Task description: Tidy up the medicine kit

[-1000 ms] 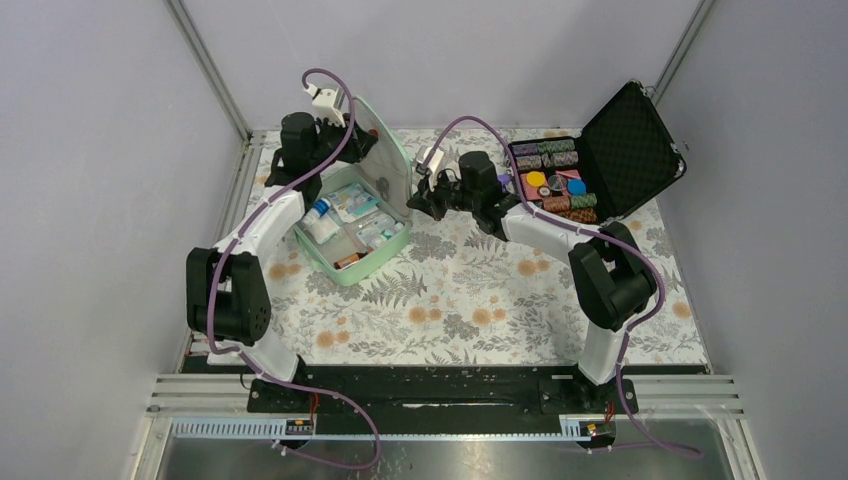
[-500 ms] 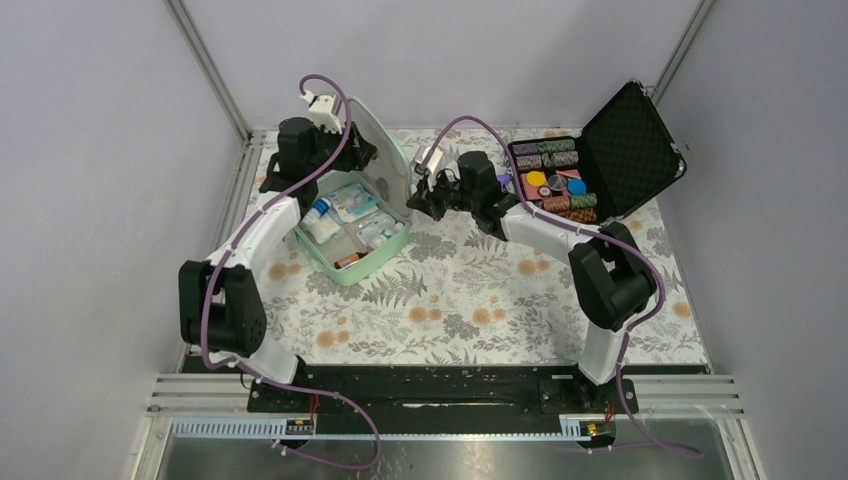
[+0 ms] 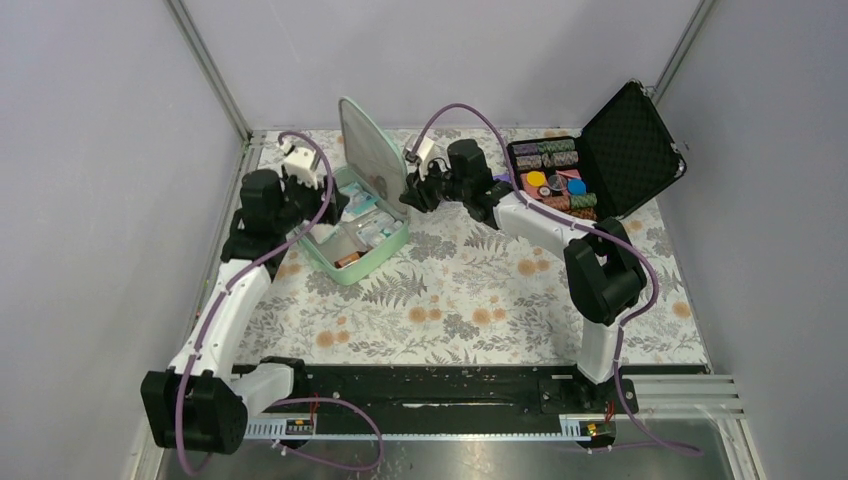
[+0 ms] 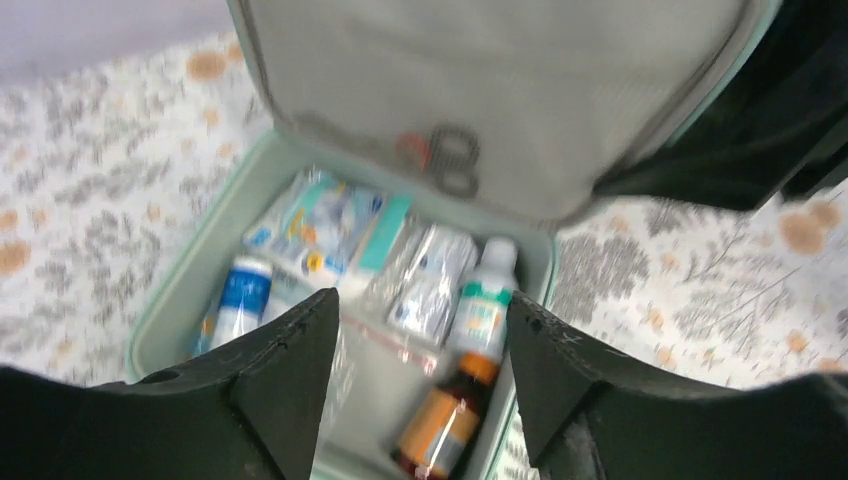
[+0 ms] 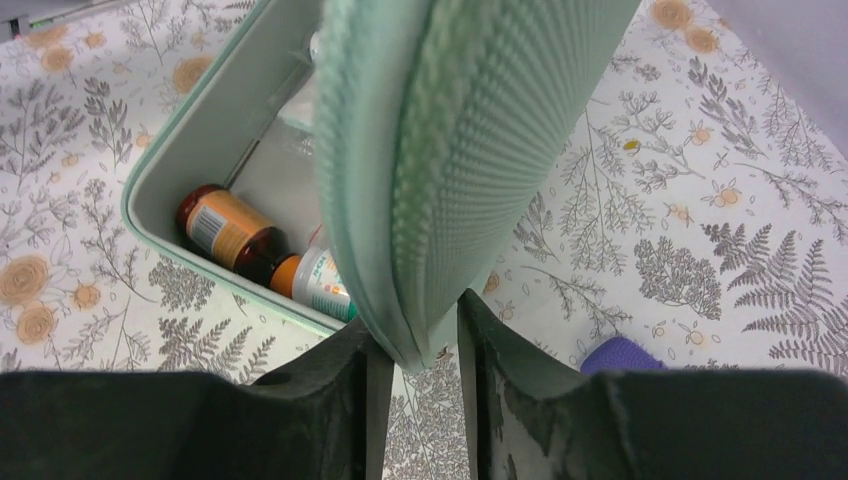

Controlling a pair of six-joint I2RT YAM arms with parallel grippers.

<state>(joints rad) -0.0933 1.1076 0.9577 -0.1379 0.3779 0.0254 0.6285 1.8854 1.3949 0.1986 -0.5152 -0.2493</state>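
The mint-green medicine kit (image 3: 352, 272) lies open at the table's back left, with its lid (image 3: 368, 150) standing up. My right gripper (image 3: 410, 190) is opening on the lid's right edge; in the right wrist view the textured lid (image 5: 450, 150) sits between my fingers (image 5: 420, 330). My left gripper (image 3: 335, 205) is open and empty, just left of the kit. In the left wrist view it (image 4: 420, 310) hovers over the grey tray (image 4: 180, 290). The tray holds a brown bottle (image 4: 435, 425), a white bottle (image 4: 483, 300), a blue bottle (image 4: 240, 300) and packets.
An open black foam-lined case (image 3: 625, 150) with colourful pieces (image 3: 555, 180) stands at the back right. A small purple object (image 5: 620, 355) lies on the floral cloth right of the kit. Grey walls close in the back and sides.
My left arm has left the top of the lid and swung down and left beside the kit. The lid now stands more upright, being let go by my right gripper.
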